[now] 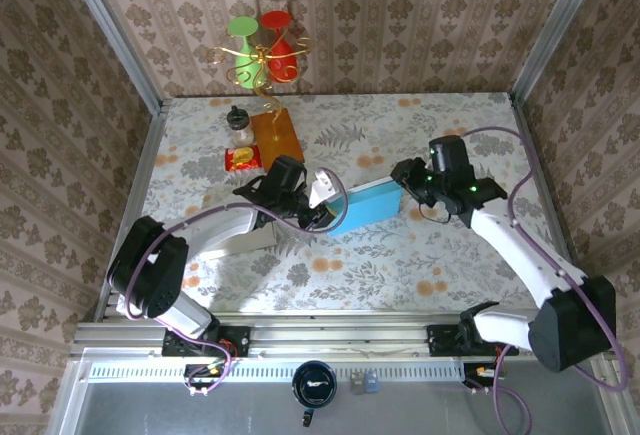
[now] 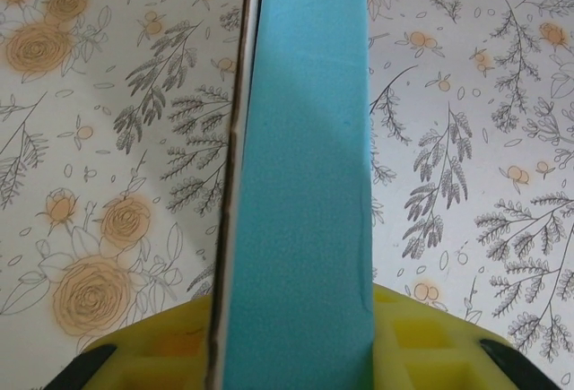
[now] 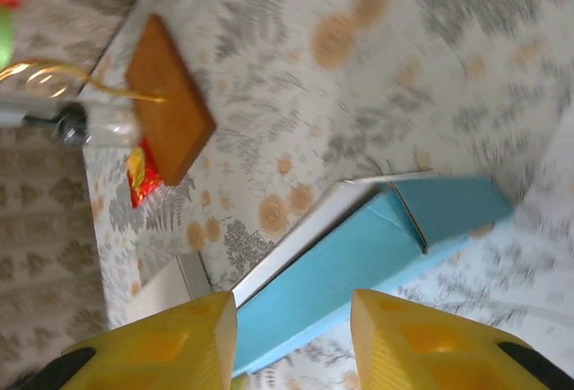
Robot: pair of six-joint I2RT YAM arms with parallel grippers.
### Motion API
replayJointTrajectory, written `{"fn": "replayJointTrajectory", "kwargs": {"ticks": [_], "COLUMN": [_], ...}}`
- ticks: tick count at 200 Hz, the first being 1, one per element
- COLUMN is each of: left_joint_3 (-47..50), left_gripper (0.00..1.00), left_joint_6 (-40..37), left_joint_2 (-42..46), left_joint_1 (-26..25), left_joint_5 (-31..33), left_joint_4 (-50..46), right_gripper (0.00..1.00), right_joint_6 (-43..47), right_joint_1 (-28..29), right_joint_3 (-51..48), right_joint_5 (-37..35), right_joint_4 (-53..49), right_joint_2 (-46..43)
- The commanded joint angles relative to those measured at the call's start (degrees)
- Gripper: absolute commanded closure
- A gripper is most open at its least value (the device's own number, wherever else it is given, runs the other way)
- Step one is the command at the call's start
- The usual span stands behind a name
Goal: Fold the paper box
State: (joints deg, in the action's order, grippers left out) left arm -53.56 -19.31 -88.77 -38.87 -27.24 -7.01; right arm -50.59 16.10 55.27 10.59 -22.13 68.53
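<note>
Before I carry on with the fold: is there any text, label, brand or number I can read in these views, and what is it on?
No text is legible in any view.
paper box: plain blue and white faces, no print in sight.
red and yellow packet: any print is too small to read.
bottle: no label can be made out.
black round part at the near edge: pale mark, too small to read.

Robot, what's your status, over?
Left end effector clamped on paper box. Right end effector open at its other end. Wooden board well clear.
</note>
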Motion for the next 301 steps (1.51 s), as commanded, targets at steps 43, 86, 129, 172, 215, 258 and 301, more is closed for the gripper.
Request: {"fn": "replayJointTrajectory", "kwargs": {"ticks": [43, 86, 129, 172, 215, 258, 301], "left_joint_3": [-2.6, -4.7, -5.0, -4.9, -5.0, -4.4, -4.5], "left_gripper": [0.78, 0.79, 0.79, 0.79, 0.79, 0.79, 0.79], "left_joint_6": [-12.0, -17.2, -16.9, -16.5, -16.3, -15.6, -15.2], "left_joint_2": [3.0, 1.3, 1.2, 0.7, 0.6, 0.5, 0.5], "left_joint_1": [6.1, 8.0, 8.9, 8.9, 8.9, 8.8, 8.8], "left_joint_5": [-12.0, -14.6, -15.0, -15.4, -15.2, -15.0, -14.9], "left_joint_4": [-12.7, -20.5, -20.1, -19.2, -19.2, -18.2, -18.1], "right_gripper": [0.62, 0.62, 0.56, 0.55, 0.58, 0.69, 0.76], "right_joint_6": [39.7, 47.5, 52.9, 54.2, 54.0, 53.9, 54.4], "right_joint_1": [-10.2, -8.7, -4.3, -3.1, -2.8, -1.7, -1.0], "right_joint_3": [4.2, 10.9, 14.1, 12.6, 11.2, 12.6, 13.6], "right_joint_5": [18.0, 25.6, 19.2, 16.9, 13.9, 14.2, 12.2], "right_joint_4": [-7.7, -13.8, -19.8, -20.3, -19.3, -19.3, -20.4], "right_joint_2": [0.4, 9.6, 14.8, 15.7, 15.4, 16.1, 16.6]}}
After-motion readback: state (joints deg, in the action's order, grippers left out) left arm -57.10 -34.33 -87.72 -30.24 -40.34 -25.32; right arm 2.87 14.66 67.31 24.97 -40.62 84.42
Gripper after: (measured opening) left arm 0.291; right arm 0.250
